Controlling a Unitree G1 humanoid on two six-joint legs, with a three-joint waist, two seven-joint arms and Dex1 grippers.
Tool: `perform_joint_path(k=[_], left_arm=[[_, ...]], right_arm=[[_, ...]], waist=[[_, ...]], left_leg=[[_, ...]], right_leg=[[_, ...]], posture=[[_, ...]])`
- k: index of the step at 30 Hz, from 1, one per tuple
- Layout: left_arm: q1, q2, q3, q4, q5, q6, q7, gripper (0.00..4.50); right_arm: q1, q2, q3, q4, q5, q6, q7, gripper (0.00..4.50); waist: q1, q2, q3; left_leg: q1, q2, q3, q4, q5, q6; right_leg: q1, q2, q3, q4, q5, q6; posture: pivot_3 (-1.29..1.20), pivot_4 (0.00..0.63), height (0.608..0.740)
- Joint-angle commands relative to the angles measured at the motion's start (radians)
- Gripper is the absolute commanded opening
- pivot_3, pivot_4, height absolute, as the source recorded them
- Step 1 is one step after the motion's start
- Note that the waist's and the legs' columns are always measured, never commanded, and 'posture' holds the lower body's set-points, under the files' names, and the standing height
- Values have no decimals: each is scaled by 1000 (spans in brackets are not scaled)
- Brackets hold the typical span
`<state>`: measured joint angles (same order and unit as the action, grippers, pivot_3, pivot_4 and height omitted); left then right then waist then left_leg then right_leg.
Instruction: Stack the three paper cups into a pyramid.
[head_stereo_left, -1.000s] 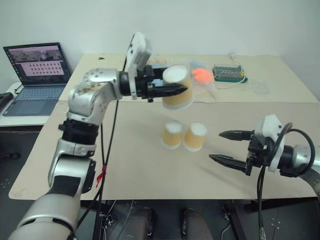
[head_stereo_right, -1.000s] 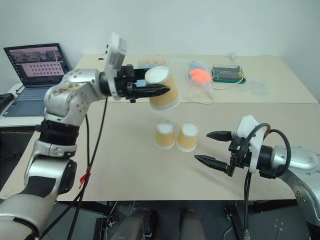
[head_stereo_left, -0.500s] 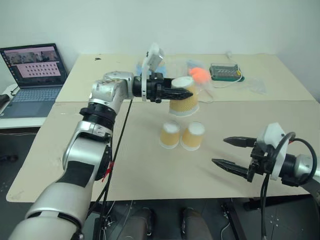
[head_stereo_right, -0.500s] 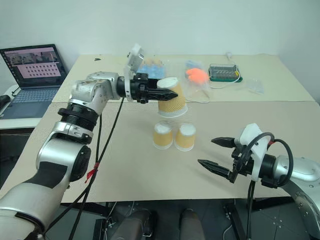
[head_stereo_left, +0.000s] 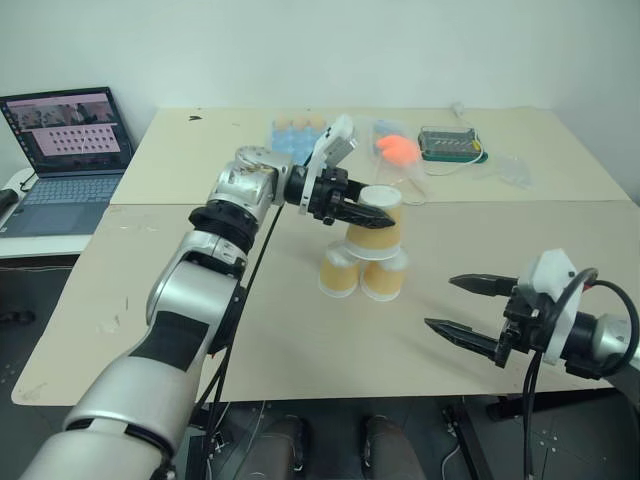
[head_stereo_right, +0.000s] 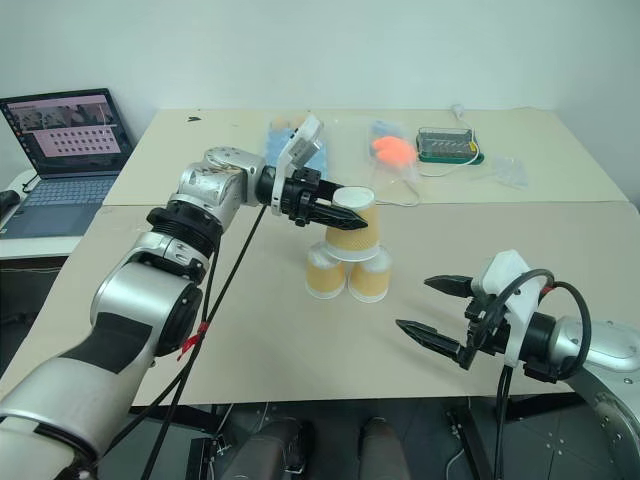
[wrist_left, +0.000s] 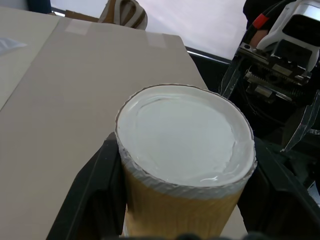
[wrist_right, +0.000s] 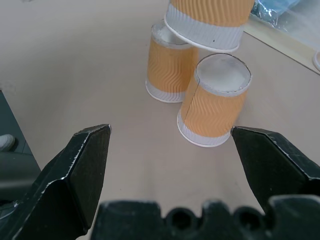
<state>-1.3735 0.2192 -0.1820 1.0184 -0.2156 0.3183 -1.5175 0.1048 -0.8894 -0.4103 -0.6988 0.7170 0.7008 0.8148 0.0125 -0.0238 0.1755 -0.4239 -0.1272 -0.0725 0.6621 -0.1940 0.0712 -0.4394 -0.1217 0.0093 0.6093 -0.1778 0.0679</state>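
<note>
Between the left end effector (head_stereo_left: 385, 217) fingers — third cup (head_stereo_left: 375, 223), gripped, above two base cups (head_stereo_left: 362, 275).

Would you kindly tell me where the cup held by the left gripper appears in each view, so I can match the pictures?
Left eye: held cup centre, over two lower cups.
Right eye: centre, same spot.
Left wrist: white base up, centre.
Right wrist: top edge.
Shared landmark: the lower cups.

Two cups (head_stereo_left: 362, 277) stand side by side; I hold the third cup (head_stereo_left: 373, 220) directly above them.
</note>
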Motion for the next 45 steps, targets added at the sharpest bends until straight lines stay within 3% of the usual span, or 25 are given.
perform_joint_path(k=[1, 9, 15, 34, 41, 45], left_arm=[[-46, -9, 13, 15, 24, -45, -21, 2592], [-41, -24, 21, 40, 63, -90, -28, 2592], [-46, -30, 32, 58, 78, -112, -12, 4468], [-112, 43, 165, -7, 21, -56, 35, 4468], [-76, 139, 364, -347, -178, 206, 210, 4468], [43, 162, 497, -584, -267, 334, 467, 4468]], right_arm=[[5, 6, -42, -29, 19, -9, -17, 4500], [8, 1, -41, -31, 29, -11, -28, 4500], [10, -1, -46, -31, 34, -13, -32, 4500], [-61, -9, 0, 18, 18, -29, -7, 4500], [-100, -13, 23, 44, 9, -36, 14, 4500], [-112, -14, 23, 69, -5, -46, 19, 4500]], waist=[[0, 0, 0], [-1, 0, 0], [0, 0, 0], [-2, 0, 0], [-7, 0, 0], [-10, 1, 0]], left_leg=[[0, 0, 0, 0, 0, 0], [0, 0, 0, 0, 0, 0], [0, 0, 0, 1, 2, 3], [0, 0, 0, 2, 2, 3], [0, 0, 0, 3, 1, 3], [2, 1, 0, 3, 1, 3]], right_leg=[[0, 0, 0, 0, 0, 0], [0, 0, 0, 0, 0, 0], [0, 0, 0, 1, 0, 0], [0, 1, 0, 1, 0, 0], [-1, 1, 1, 2, 0, 0], [0, 2, 2, 3, 1, -1]], posture=[[0, 150, 713], [0, 150, 713], [0, 150, 713], [0, 150, 713], [0, 150, 713], [0, 150, 713]])
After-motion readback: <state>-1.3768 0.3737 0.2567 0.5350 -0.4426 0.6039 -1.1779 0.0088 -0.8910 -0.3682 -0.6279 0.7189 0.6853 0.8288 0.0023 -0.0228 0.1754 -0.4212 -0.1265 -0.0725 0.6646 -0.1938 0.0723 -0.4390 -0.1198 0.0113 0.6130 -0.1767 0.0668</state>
